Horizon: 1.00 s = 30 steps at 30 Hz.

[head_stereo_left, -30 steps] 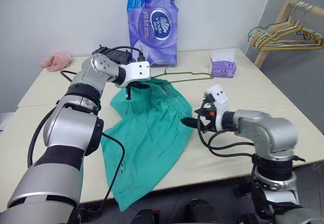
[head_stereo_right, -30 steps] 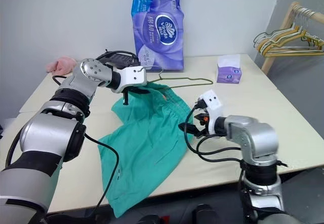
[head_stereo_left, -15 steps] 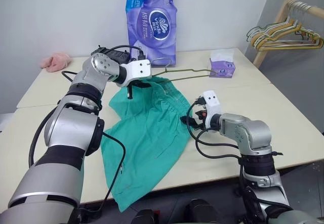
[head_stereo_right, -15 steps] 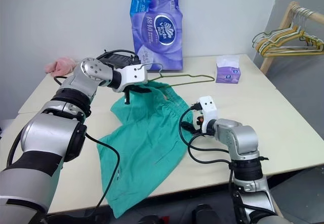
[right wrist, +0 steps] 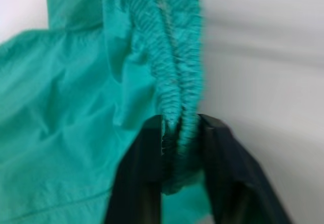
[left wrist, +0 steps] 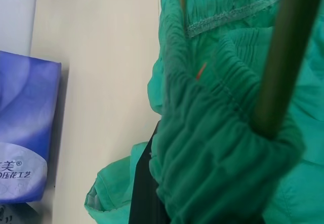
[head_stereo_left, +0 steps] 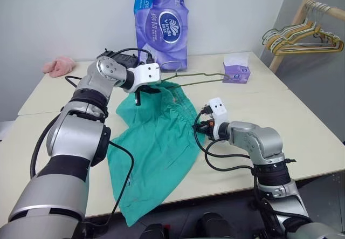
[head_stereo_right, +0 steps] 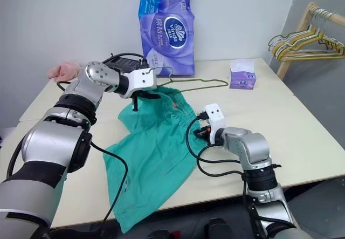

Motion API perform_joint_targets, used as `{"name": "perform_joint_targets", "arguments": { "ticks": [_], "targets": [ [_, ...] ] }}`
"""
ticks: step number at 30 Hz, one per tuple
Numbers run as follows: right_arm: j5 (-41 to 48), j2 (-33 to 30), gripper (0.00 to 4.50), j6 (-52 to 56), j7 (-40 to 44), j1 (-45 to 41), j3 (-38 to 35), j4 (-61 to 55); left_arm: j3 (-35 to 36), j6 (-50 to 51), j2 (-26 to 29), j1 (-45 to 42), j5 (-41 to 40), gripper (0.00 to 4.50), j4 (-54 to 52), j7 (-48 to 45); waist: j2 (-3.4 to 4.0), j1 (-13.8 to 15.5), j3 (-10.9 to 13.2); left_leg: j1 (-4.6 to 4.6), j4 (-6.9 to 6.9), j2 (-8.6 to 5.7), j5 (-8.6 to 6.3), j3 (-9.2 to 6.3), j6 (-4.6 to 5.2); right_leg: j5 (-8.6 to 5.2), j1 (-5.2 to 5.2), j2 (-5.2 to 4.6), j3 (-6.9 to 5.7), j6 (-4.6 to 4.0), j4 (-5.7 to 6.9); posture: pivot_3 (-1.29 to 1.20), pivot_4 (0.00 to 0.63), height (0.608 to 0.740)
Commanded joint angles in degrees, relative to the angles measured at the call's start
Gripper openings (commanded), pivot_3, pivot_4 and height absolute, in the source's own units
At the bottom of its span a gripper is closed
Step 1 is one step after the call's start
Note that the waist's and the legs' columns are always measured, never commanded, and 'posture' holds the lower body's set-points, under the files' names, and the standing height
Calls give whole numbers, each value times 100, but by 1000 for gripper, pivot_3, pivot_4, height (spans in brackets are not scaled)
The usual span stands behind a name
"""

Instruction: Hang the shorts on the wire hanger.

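Pale desk (head_stereo_left: 302,120) against a plain wall, tissue pack (head_stereo_left: 161,20) at the far edge, tissue box (head_stereo_left: 236,72) toward the far right corner, pink cloth (head_stereo_left: 59,65) at the far left, rack of spare hangers (head_stereo_left: 302,36) off the right side.

I've got the shorts (head_stereo_left: 156,147) spread mid-desk, one leg trailing over the near edge. Wire hanger (head_stereo_left: 197,78) sits raised above the far part of the desk, its bar running toward the tissue box and one end already threaded into the waistband.

Left end effector (head_stereo_left: 141,94) is clamped shut; left wrist view shows bunched waistband fabric gathered round the hanger wire right at its fingers (left wrist: 144,193), so I read it as pinning both together.

Right end effector (right wrist: 178,133) is closed down on the gathered elastic waistband at the right edge of the shorts, fold pinched between both fingers.

Step in hand, as I read it: second grip on the waistband is made; pull across the bar not started.

Next move needs the right side lifted and drawn along the wire toward the free end, keeping the band open enough to slide, left holding steady. Risk: fabric bunching or slipping off the wire.
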Motion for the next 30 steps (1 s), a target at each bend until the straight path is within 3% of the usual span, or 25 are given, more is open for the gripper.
{"name": "perform_joint_targets", "arguments": {
  "ticks": [1, 8, 15, 21, 30],
  "targets": [
    [3, -172, 37, -224, 102, 71, 211, -119, 175, 11, 91, -182, -144, 0, -195, 33, 0, 0, 0, 0, 0, 0, 0, 0, 0, 0, 0, 0, 1, 0, 0, -58, 0, 740],
    [-105, -918, 37, -668, 354, 62, 314, 74, 336, -18, 104, -123, -384, 0, -232, -306, -1, 15, 0, -1, 2, -1, 0, 1, 0, 0, 1, 0, 1, 0, -2, -67, 4, 740],
    [-167, -2990, 37, -1763, 1839, -145, 162, 1032, 923, 402, 379, 248, -1605, 0, -521, -2767, 0, 14, -1, 0, 2, 0, -4, 4, 8, 0, 5, 0, -4, 0, -7, -77, 7, 740],
    [-119, -3664, 37, -2122, 2788, -345, 361, 1282, 431, 437, 558, 491, -1681, 0, -764, -2793, 0, 0, -1, 3, 2, 6, -12, 6, 23, -1, 7, 4, 0, 1, -6, -78, 9, 740],
    [-81, -4194, 37, -2009, 3643, -759, 553, 917, -106, -523, 731, 566, -758, 0, -618, -2456, 0, 31, -1, 0, 5, 5, -12, 6, 22, 0, 7, 2, 3, 0, -13, -109, 11, 740]
  ]
}}
